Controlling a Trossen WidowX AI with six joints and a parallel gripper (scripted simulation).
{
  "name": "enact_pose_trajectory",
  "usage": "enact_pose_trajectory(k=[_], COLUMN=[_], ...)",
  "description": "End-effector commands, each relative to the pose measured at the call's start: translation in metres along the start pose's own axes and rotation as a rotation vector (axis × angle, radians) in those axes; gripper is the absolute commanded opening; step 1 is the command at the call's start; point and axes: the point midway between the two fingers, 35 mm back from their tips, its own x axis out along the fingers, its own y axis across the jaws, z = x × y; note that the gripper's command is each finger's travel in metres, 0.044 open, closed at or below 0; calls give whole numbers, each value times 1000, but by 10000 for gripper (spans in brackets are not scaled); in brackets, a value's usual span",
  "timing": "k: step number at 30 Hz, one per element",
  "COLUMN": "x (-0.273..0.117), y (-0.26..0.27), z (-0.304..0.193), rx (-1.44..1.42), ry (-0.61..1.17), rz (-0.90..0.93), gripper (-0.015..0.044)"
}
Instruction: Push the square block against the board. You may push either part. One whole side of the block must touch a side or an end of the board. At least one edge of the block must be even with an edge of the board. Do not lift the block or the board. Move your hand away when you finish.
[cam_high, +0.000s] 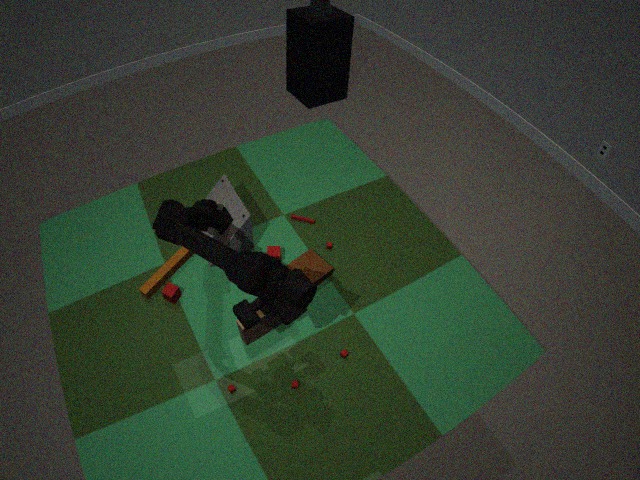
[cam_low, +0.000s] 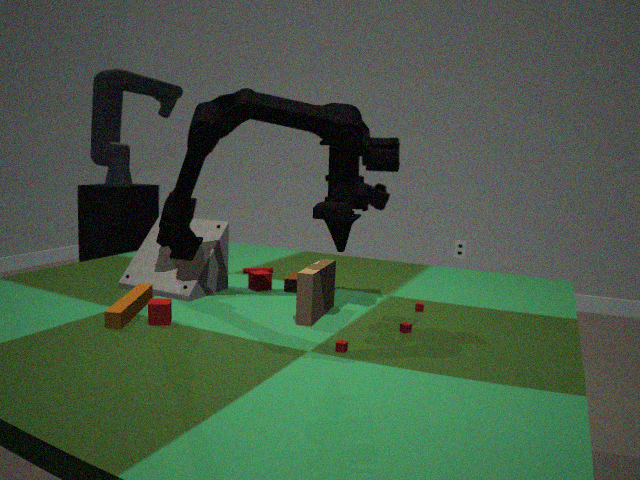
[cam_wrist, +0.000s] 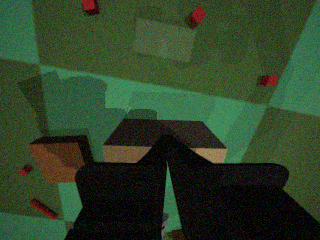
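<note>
Wrist view: black gripper (cam_wrist: 167, 150), fingers clenched w/ nothing held, hangs directly over tan upright wooden board (cam_wrist: 165, 141); flat brown square block (cam_wrist: 59, 157) just left.

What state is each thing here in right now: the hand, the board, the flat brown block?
hand: shut, holding nothing, pointing down, in the air above the board
board: standing on its long edge, untouched
block: lying flat on the mat, gap between it and the board
</note>
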Motion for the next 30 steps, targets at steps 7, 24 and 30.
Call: enact_pose_trajectory(k=[7, 24, 30], x=[43, 50, 50], y=[-4, -5, -5], z=[-1, -16, -24], rx=[-7, -7, -8], ry=[5, 6, 6], rz=[-34, -34, -34], gripper=[0, 0, 0])
